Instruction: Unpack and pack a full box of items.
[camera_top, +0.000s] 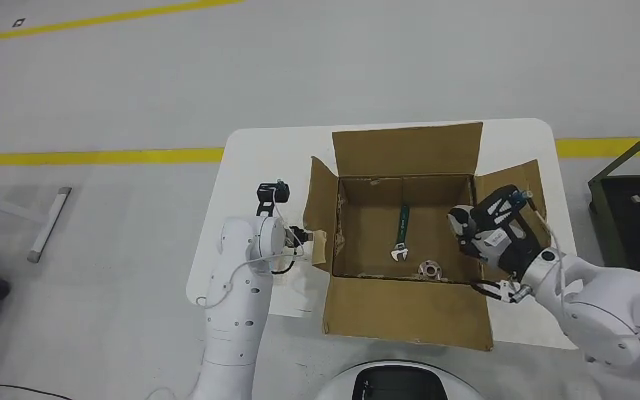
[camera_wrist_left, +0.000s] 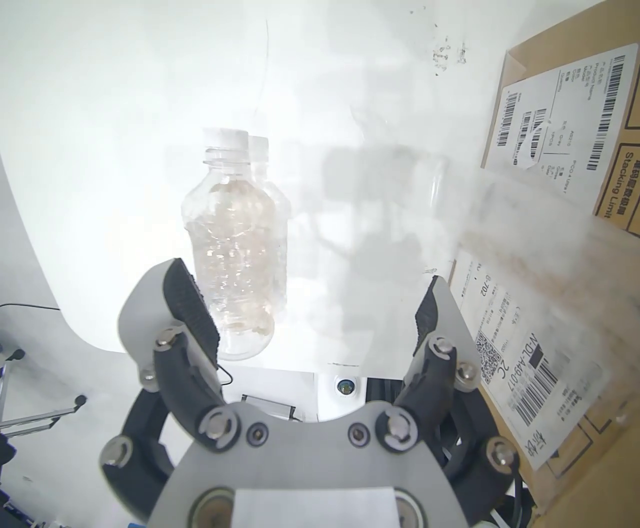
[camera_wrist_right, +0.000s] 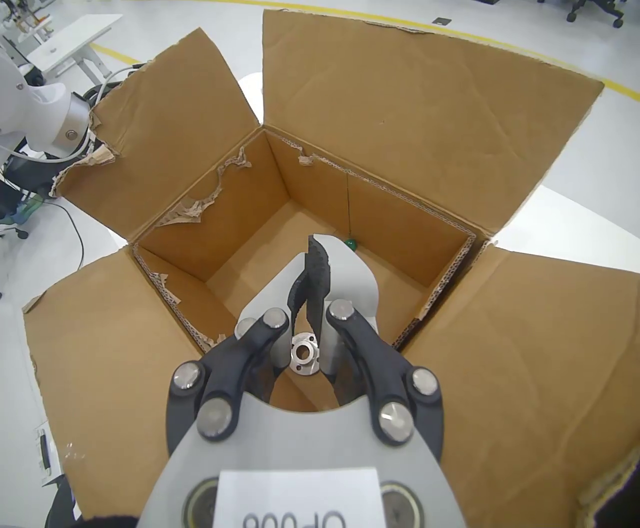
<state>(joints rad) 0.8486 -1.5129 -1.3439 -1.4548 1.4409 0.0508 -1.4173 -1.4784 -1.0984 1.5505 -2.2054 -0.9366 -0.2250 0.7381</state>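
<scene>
An open cardboard box (camera_top: 405, 300) stands on the white table (camera_top: 260, 150) with all flaps folded out. Inside lie a green-handled wrench (camera_top: 401, 232) and a small metal flange (camera_top: 429, 268). My right gripper (camera_wrist_right: 314, 262) is shut and empty, hovering over the box's right edge above the flange (camera_wrist_right: 303, 354); the wrench's green end (camera_wrist_right: 350, 244) peeks out behind its fingers. My left gripper (camera_wrist_left: 307, 295) is open beside the box's left outer wall (camera_wrist_left: 565, 165). One clear plastic bottle lies on its side on the table just beyond its fingers, apart from them.
The box's left flap (camera_wrist_right: 160, 125) is torn along its edge, with the left arm (camera_top: 262, 240) just outside it. The table's rounded edge (camera_wrist_left: 45, 280) runs close to the bottle. A dark cart (camera_top: 620, 200) stands off the table's right side.
</scene>
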